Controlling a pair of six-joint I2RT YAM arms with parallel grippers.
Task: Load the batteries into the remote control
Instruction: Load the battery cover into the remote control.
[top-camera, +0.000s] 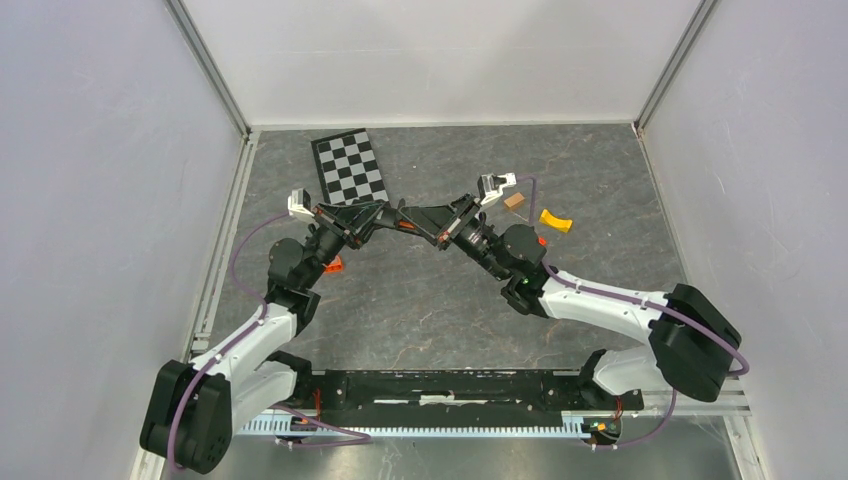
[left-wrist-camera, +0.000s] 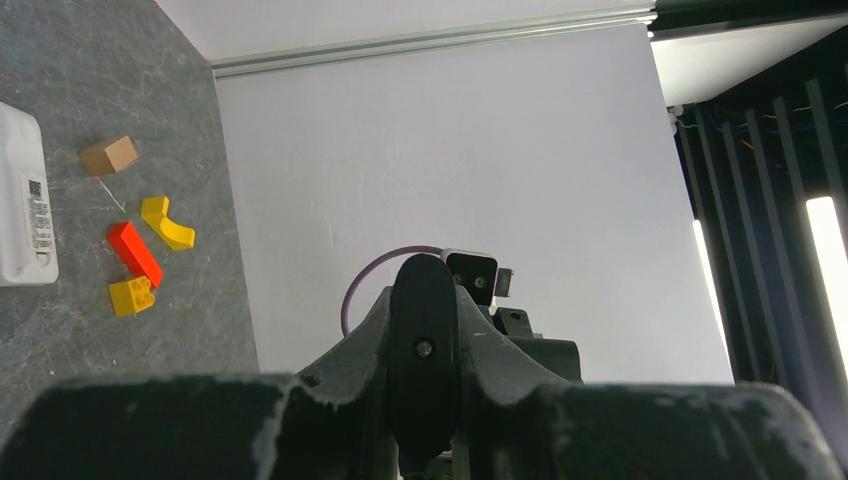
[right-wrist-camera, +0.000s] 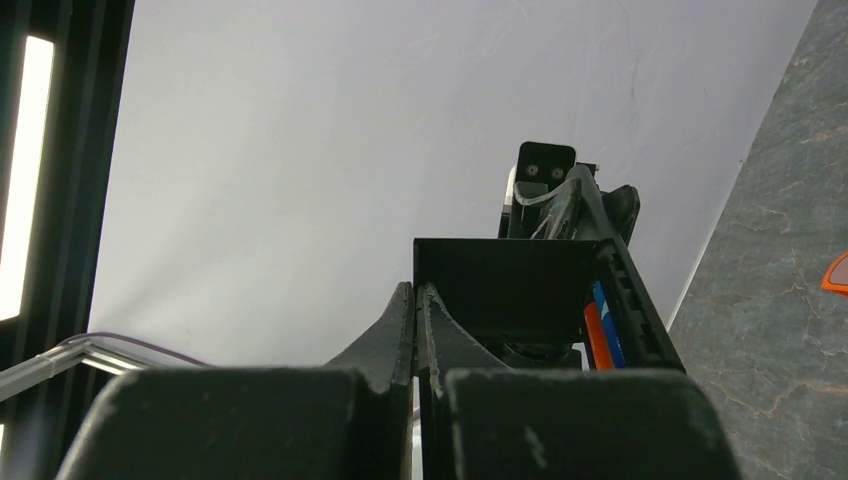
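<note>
The black remote control (top-camera: 408, 215) hangs above the table's middle between the two arms. My left gripper (top-camera: 380, 217) is shut on it; in the left wrist view its rounded end (left-wrist-camera: 425, 290) sits clamped between the fingers (left-wrist-camera: 372, 325). In the right wrist view the remote's open compartment (right-wrist-camera: 500, 280) faces me, with an orange battery (right-wrist-camera: 593, 338) and a blue battery (right-wrist-camera: 606, 318) lying side by side in it. My right gripper (right-wrist-camera: 415, 297) is shut on nothing, its tips at the remote's near edge.
A wooden block (left-wrist-camera: 108, 155), a yellow curved block (left-wrist-camera: 165, 222), a red block (left-wrist-camera: 135, 252) and a yellow brick (left-wrist-camera: 131, 296) lie at the right rear. A white labelled device (left-wrist-camera: 22, 200) lies beside them. A checkerboard (top-camera: 350, 168) is at the back; a small orange piece (top-camera: 333, 264) lies by the left arm.
</note>
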